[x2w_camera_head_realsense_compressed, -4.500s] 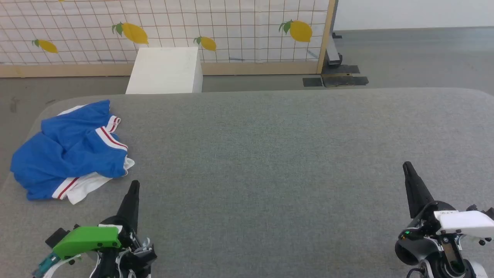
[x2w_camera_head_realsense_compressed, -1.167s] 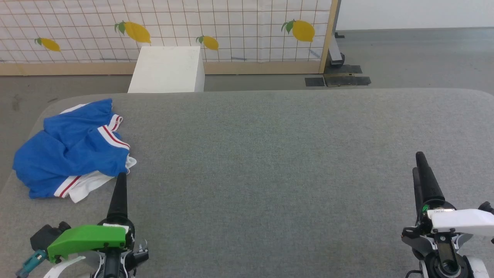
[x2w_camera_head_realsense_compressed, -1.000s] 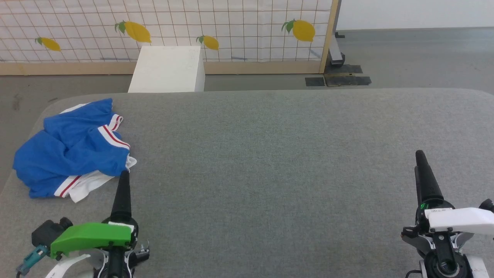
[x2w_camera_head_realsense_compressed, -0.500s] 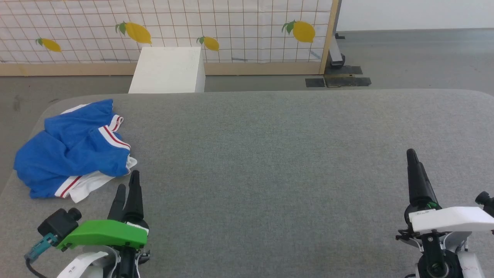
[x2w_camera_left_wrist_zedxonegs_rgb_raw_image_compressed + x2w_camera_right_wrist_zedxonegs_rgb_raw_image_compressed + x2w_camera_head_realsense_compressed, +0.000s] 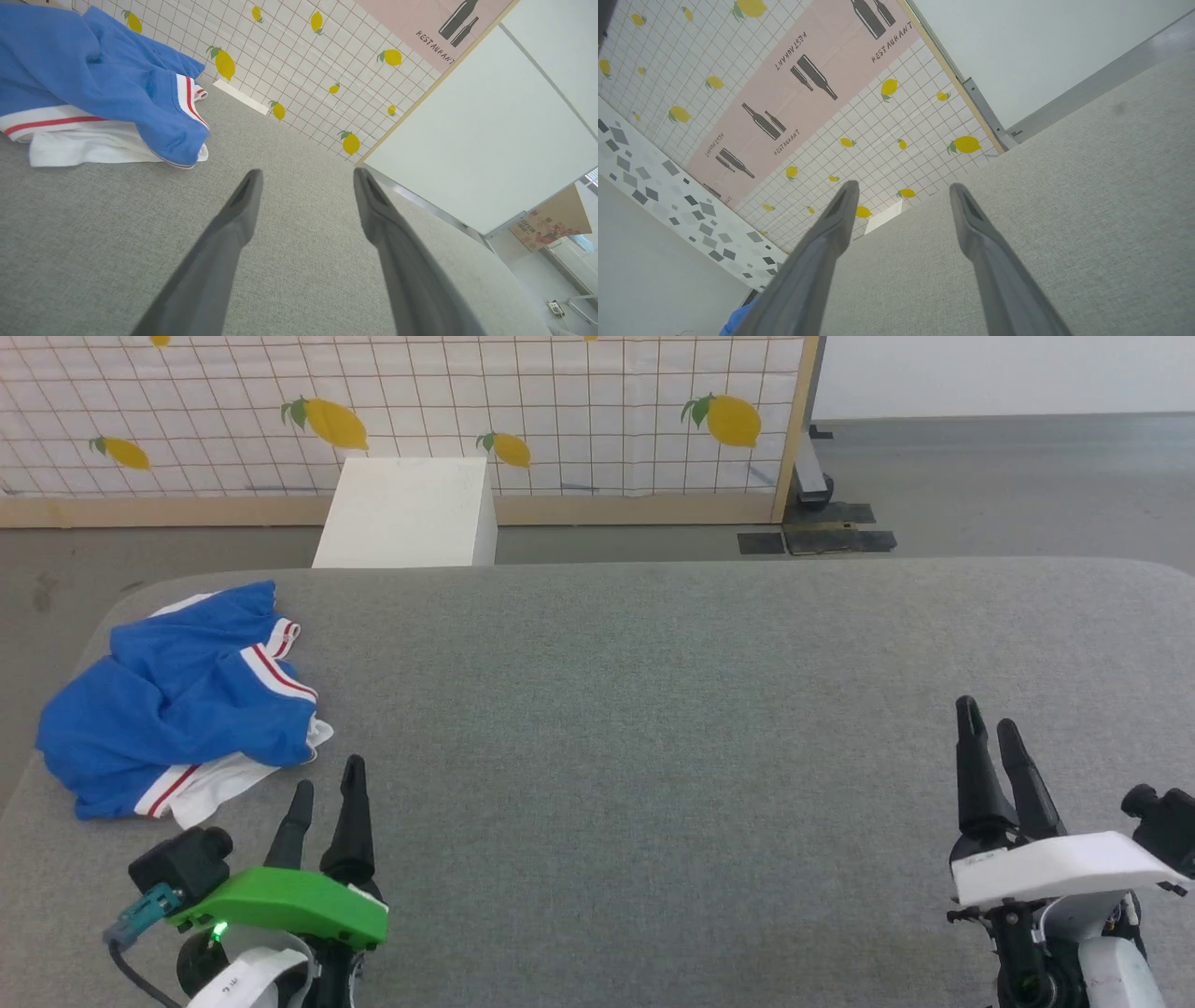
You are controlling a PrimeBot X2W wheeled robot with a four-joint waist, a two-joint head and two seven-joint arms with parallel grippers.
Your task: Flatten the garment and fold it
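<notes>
shirt (image 5: 93, 88): crumpled blue heap, upper left, on grey table (image 5: 117, 242)
left gripper (image 5: 306, 179): fingers spread, empty, near shirt

The shirt (image 5: 168, 709), just ahead and left of the left gripper (image 5: 328, 775), is bright blue and white with red-and-white striped trim. The left gripper's cover is green and the right gripper's (image 5: 985, 714) white, both with dark fingers (image 5: 352, 812). Under them the table (image 5: 653, 709) is grey; beyond, a white gridded screen (image 5: 597, 392) shows yellow lemons.

The garment (image 5: 173, 700) lay bunched, its inner folds hidden, and the left wrist view cut it off at its top and left edges. The base of the white box (image 5: 406, 513) was hidden behind the table (image 5: 653, 728).
</notes>
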